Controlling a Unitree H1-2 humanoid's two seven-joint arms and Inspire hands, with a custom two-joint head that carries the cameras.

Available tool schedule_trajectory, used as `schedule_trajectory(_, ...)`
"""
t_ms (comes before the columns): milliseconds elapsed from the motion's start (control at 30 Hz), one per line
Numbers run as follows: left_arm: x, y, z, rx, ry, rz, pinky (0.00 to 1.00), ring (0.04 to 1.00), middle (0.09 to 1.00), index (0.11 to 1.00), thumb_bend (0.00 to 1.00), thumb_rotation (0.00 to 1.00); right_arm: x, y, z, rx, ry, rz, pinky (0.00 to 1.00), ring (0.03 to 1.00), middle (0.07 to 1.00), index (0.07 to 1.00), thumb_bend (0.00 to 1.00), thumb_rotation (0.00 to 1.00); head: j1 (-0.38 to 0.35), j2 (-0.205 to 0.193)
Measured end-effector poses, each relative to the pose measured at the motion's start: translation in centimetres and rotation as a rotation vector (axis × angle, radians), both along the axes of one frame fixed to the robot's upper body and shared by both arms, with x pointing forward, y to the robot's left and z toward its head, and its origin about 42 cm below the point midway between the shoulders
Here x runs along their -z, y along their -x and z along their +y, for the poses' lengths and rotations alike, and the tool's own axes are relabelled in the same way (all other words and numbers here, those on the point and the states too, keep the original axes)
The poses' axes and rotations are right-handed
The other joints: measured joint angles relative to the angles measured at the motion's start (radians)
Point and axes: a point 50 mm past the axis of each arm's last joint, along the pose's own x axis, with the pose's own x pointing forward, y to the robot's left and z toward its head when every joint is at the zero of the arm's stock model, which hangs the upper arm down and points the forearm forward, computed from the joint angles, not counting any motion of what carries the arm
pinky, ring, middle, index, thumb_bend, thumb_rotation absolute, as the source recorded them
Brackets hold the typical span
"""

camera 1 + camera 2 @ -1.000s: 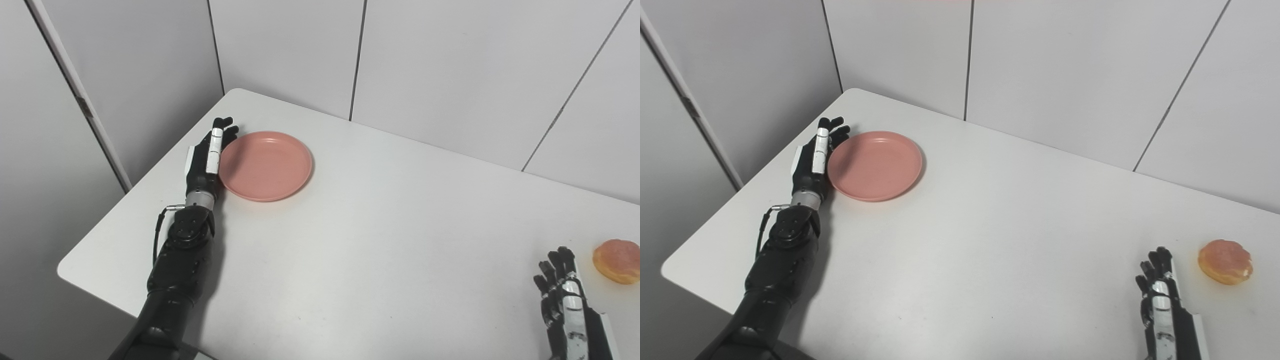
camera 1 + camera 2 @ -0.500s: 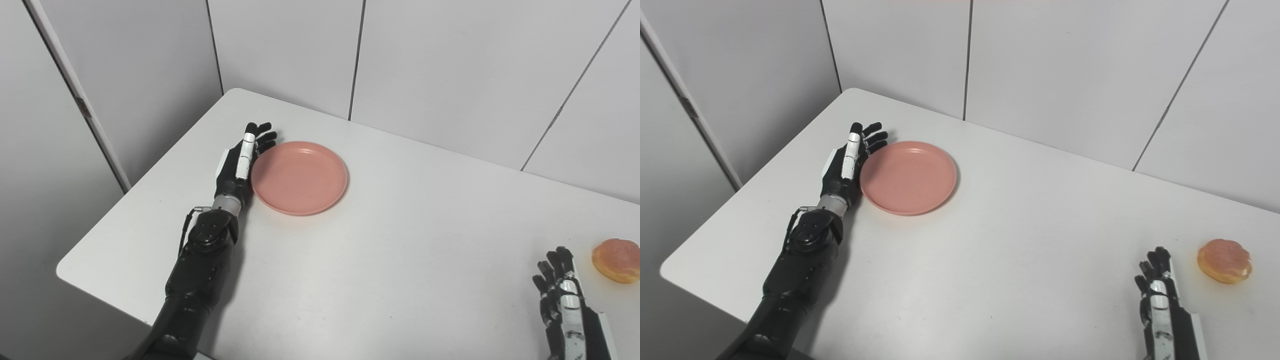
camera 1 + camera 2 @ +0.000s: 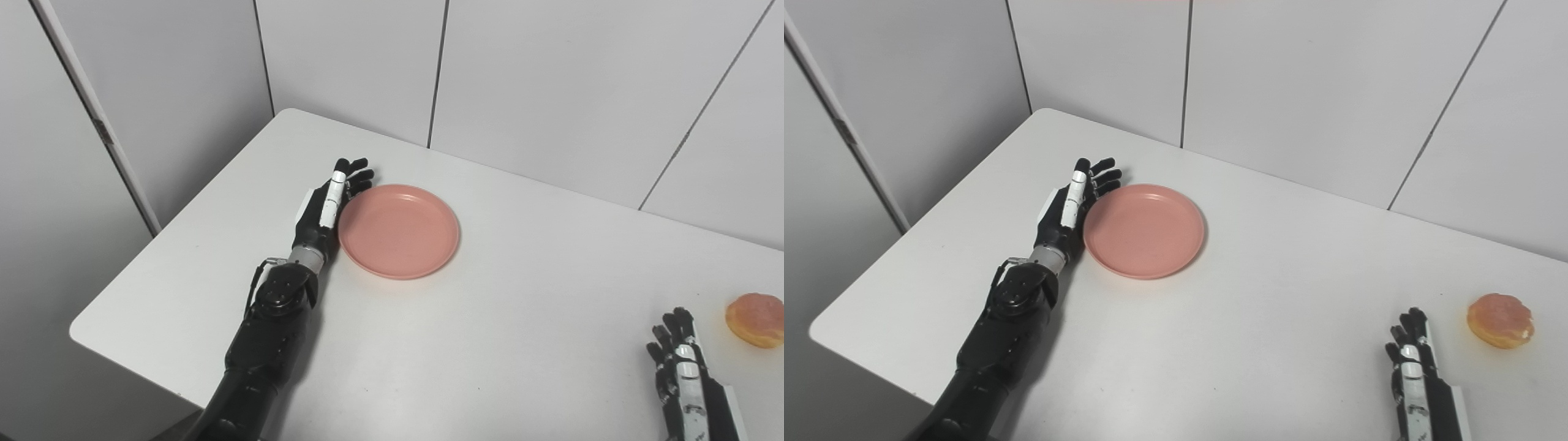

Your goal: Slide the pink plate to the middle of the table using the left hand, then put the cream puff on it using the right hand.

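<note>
The pink plate (image 3: 399, 230) lies flat on the white table (image 3: 490, 318), left of its middle. My left hand (image 3: 327, 205) stands on edge with fingers straight, pressed against the plate's left rim; it holds nothing. The cream puff (image 3: 755, 320), round and orange-brown, lies near the picture's right edge. My right hand (image 3: 683, 367) rests open and empty at the bottom right, a little left of and nearer than the puff. The same scene shows in the right eye view: plate (image 3: 1144, 231), left hand (image 3: 1072, 203), puff (image 3: 1500, 320), right hand (image 3: 1412, 364).
Grey panel walls (image 3: 551, 73) close the table at the back and left. The table's rounded left corner (image 3: 82, 334) and front-left edge lie near my left forearm (image 3: 269, 331).
My left hand has pushed the plate to the right and a little nearer, toward the table's middle. The right hand has shifted slightly left and nearer. The puff has not moved.
</note>
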Motion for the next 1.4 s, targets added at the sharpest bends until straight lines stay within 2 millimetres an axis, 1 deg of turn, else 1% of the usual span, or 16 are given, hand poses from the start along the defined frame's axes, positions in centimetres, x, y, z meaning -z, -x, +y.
schedule_trajectory(133, 0.1, -0.2, -1.4, 0.043, -0.014, 0.001, 0.84, 0.852, 0.824, 0.8, 0.84, 1.0, 0.1, 0.0, 0.0, 0.003, 0.0, -0.001, 1.0, 1.0, 1.0, 1.0, 0.53, 0.88, -0.015, 0.002)
schedule_trajectory(333, 0.1, -0.2, -1.9, 0.081, -0.028, 0.004, 0.83, 0.854, 0.828, 0.807, 0.85, 1.0, 0.3, -0.1, 0.0, 0.011, -0.006, -0.017, 1.0, 1.0, 1.0, 1.0, 0.55, 0.87, -0.071, 0.014)
schedule_trajectory(367, 0.1, -0.2, -2.0, 0.088, -0.032, 0.005, 0.83, 0.854, 0.828, 0.809, 0.85, 1.0, 0.4, -0.2, 0.1, 0.011, -0.008, -0.013, 1.0, 1.0, 1.0, 1.0, 0.56, 0.86, -0.098, 0.018)
schedule_trajectory(433, 0.1, -0.1, -2.0, 0.101, -0.039, 0.006, 0.84, 0.854, 0.829, 0.811, 0.85, 1.0, 0.5, -0.3, 0.4, 0.012, -0.016, -0.013, 1.0, 1.0, 0.999, 1.0, 0.56, 0.84, -0.098, 0.018)
schedule_trajectory(533, 0.1, 0.0, -2.1, 0.127, -0.049, 0.005, 0.84, 0.855, 0.83, 0.812, 0.86, 1.0, 0.5, -0.4, 0.7, 0.019, -0.007, -0.015, 1.0, 0.992, 0.987, 1.0, 0.56, 0.83, -0.158, 0.029)
schedule_trajectory(600, 0.1, 0.2, -2.3, 0.144, -0.05, 0.004, 0.84, 0.854, 0.829, 0.809, 0.86, 1.0, 0.5, -0.4, 1.0, 0.029, -0.004, -0.016, 1.0, 0.988, 0.981, 0.997, 0.54, 0.83, -0.182, 0.032)
schedule_trajectory(667, 0.2, 0.4, -2.6, 0.154, -0.033, 0.009, 0.84, 0.853, 0.83, 0.807, 0.85, 1.0, 0.5, -0.4, 1.2, 0.034, -0.004, -0.016, 1.0, 0.982, 0.975, 0.992, 0.54, 0.82, -0.183, 0.032)
schedule_trajectory(733, 0.3, 0.6, -3.1, 0.184, -0.004, 0.013, 0.84, 0.852, 0.83, 0.806, 0.83, 1.0, 0.5, -0.4, 1.5, 0.044, -0.004, -0.016, 1.0, 0.978, 0.97, 0.988, 0.54, 0.81, -0.209, 0.04)
schedule_trajectory(767, 0.2, 0.7, -3.6, 0.201, 0.015, 0.012, 0.84, 0.853, 0.831, 0.807, 0.83, 1.0, 0.5, -0.4, 1.7, 0.049, -0.007, -0.016, 1.0, 0.979, 0.969, 0.985, 0.53, 0.81, -0.235, 0.046)
schedule_trajectory(800, 0.2, 0.9, -4.0, 0.211, 0.026, 0.014, 0.83, 0.853, 0.831, 0.806, 0.83, 1.0, 0.5, -0.4, 1.8, 0.052, -0.009, -0.016, 1.0, 0.979, 0.969, 0.984, 0.53, 0.81, -0.235, 0.046)
schedule_trajectory(867, 0.3, 1.2, -5.0, 0.234, 0.043, 0.016, 0.84, 0.857, 0.835, 0.81, 0.81, 1.0, 0.5, -0.4, 2.2, 0.059, -0.018, -0.015, 1.0, 0.978, 0.968, 0.983, 0.52, 0.82, -0.282, 0.057)
schedule_trajectory(933, 0.3, 1.5, -5.7, 0.271, 0.04, 0.018, 0.85, 0.868, 0.848, 0.821, 0.8, 1.0, 0.5, -0.4, 2.7, 0.069, -0.022, -0.015, 1.0, 0.974, 0.966, 0.98, 0.52, 0.83, -0.305, 0.061)
schedule_trajectory(1033, 0.4, 1.8, -6.0, 0.296, 0.039, 0.02, 0.86, 0.875, 0.853, 0.829, 0.81, 1.0, 0.4, -0.4, 3.2, 0.087, -0.017, -0.016, 1.0, 0.975, 0.97, 0.98, 0.51, 0.84, -0.324, 0.064)
schedule_trajectory(1067, 0.4, 1.9, -6.1, 0.302, 0.038, 0.02, 0.87, 0.877, 0.853, 0.829, 0.82, 1.0, 0.5, -0.4, 3.3, 0.093, -0.014, -0.018, 1.0, 0.975, 0.969, 0.976, 0.52, 0.84, -0.324, 0.064)
schedule_trajectory(1200, 0.6, 2.5, -6.1, 0.322, 0.046, 0.017, 0.87, 0.864, 0.837, 0.806, 0.81, 1.0, 0.5, -0.5, 3.8, 0.111, -0.006, -0.023, 1.0, 0.984, 0.978, 0.982, 0.56, 0.85, -0.373, 0.074)
schedule_trajectory(1400, 0.9, 3.7, -7.1, 0.337, 0.064, 0.012, 0.87, 0.869, 0.843, 0.814, 0.8, 1.0, 0.2, -0.9, 4.7, 0.116, 0.01, -0.033, 1.0, 0.972, 0.969, 0.973, 0.57, 0.84, -0.408, 0.078)
